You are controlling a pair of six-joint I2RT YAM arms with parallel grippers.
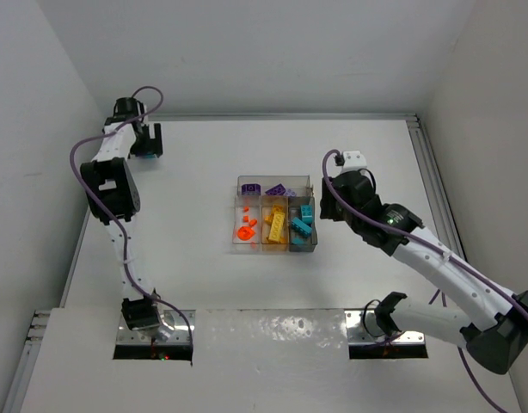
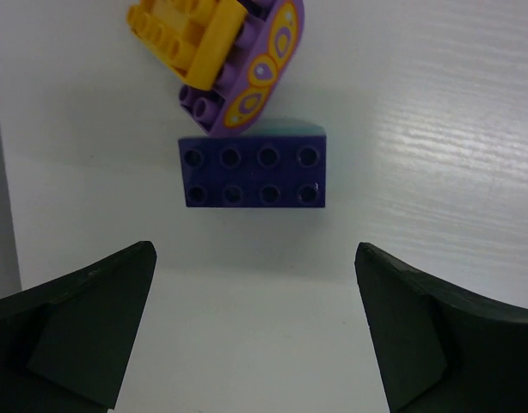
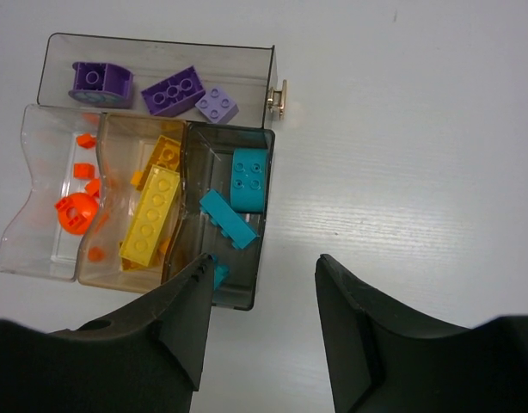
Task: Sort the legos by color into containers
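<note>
In the middle of the table stands the clear tray (image 1: 273,180) (image 3: 273,60). Its long bin holds purple legos (image 3: 172,89). The three side bins hold orange bits (image 3: 75,211), yellow bricks (image 3: 150,215) and teal bricks (image 3: 248,179). My right gripper (image 3: 264,260) (image 1: 327,208) is open and empty just beside the tray's teal corner, with its left fingertip (image 3: 195,284) over that bin's edge. My left gripper (image 2: 254,251) (image 1: 150,140) is open at the far left back. Ahead of it lie a dark purple brick (image 2: 252,175) over a teal one, and a lilac-and-yellow piece (image 2: 255,73) joined to a yellow brick (image 2: 191,39).
The white side wall (image 1: 40,129) rises close beside the left gripper. A metal rail (image 1: 429,168) runs along the table's right edge. A small beige knob (image 3: 281,97) sticks out from the tray's long bin.
</note>
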